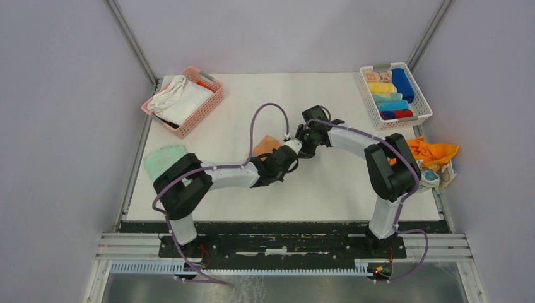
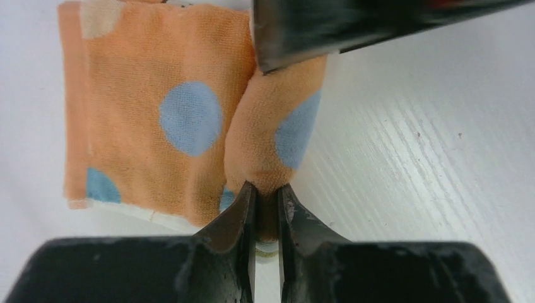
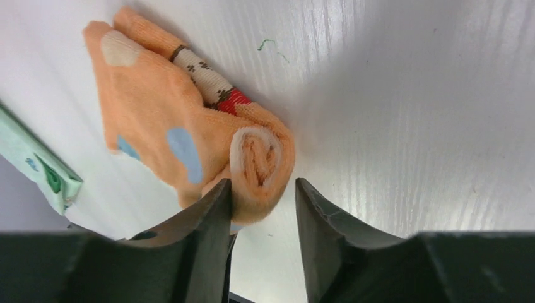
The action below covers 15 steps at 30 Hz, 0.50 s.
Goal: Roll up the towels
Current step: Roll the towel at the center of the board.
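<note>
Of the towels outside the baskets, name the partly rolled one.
The peach dotted towel at mid-table: one edge is wound into a roll. The mint green towel at the left lies flat; the orange towel at the right is a loose heap.

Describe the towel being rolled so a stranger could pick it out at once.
On the white table, look near its middle. The peach towel lies there, half rolled. Its blue dots set it apart from the plain orange towel at the right edge and the mint green towel at the left.

Bright, even light; glare streaks the white table [image 2: 410, 158]; soft shadow edges the peach towel [image 3: 158, 107].
</note>
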Each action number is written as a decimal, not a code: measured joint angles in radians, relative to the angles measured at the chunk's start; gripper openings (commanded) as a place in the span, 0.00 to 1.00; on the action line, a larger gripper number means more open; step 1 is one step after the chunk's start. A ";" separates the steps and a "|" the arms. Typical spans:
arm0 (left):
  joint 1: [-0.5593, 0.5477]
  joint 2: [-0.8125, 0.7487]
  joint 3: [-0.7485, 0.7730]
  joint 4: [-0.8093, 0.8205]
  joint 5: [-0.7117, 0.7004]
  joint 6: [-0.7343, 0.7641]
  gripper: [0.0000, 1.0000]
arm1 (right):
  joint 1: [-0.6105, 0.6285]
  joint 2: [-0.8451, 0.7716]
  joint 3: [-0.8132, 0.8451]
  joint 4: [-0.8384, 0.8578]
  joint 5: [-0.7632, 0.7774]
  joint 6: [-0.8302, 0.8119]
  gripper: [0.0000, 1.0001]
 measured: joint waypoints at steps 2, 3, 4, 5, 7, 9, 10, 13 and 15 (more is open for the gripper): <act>0.066 -0.036 -0.019 0.006 0.138 -0.039 0.11 | -0.005 -0.032 -0.013 0.008 -0.002 -0.002 0.58; 0.102 -0.049 -0.027 0.011 0.216 -0.060 0.11 | -0.009 -0.051 -0.024 0.015 -0.002 0.001 0.61; 0.134 -0.058 -0.032 0.017 0.278 -0.080 0.11 | -0.012 -0.068 -0.036 0.027 -0.005 0.002 0.62; 0.167 -0.062 -0.035 0.023 0.352 -0.106 0.11 | -0.016 -0.084 -0.051 0.043 -0.012 0.006 0.64; 0.233 -0.063 -0.040 0.044 0.494 -0.153 0.10 | -0.027 -0.118 -0.093 0.090 -0.029 0.015 0.67; 0.292 -0.061 -0.052 0.070 0.623 -0.208 0.10 | -0.036 -0.137 -0.133 0.137 -0.049 0.027 0.70; 0.320 -0.058 -0.060 0.088 0.681 -0.237 0.09 | -0.037 -0.140 -0.148 0.158 -0.058 0.032 0.71; 0.397 -0.036 -0.097 0.166 0.854 -0.339 0.09 | -0.044 -0.140 -0.184 0.219 -0.085 0.046 0.73; 0.447 -0.021 -0.130 0.232 0.952 -0.419 0.09 | -0.043 -0.138 -0.198 0.258 -0.108 0.055 0.74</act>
